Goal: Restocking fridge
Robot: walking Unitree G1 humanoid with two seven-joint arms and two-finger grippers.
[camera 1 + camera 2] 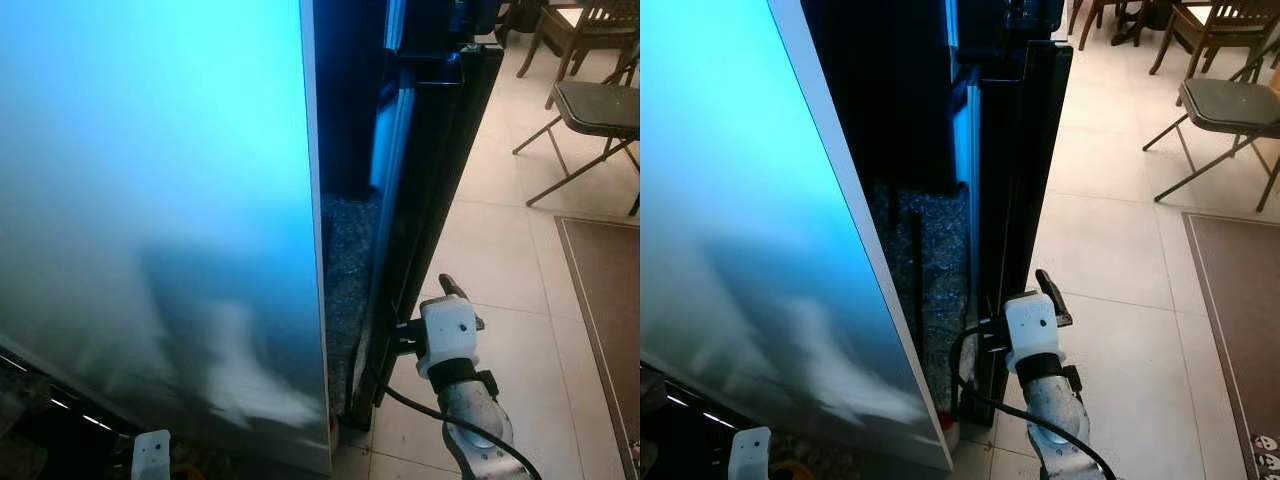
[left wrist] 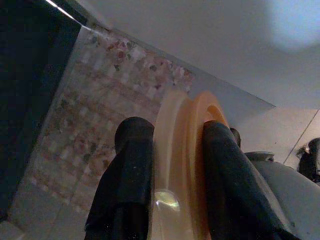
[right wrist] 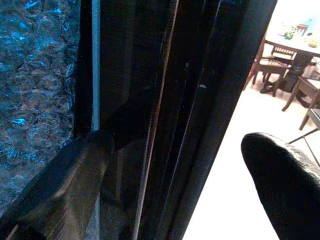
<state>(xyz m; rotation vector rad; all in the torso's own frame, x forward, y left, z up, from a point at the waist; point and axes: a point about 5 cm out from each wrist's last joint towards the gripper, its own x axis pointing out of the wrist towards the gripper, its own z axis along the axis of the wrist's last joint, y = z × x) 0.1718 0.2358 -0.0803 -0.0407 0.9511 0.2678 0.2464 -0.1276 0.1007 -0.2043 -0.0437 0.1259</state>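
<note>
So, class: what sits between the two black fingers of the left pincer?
An orange ring-shaped object, clamped between the left pincer's fingers, seen in the left wrist view.

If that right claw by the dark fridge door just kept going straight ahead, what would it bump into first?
Most likely the black fridge door's edge: the right gripper is open, its fingers straddling that edge, so the door would slide deeper between them. Depth is hard to judge here.
</note>
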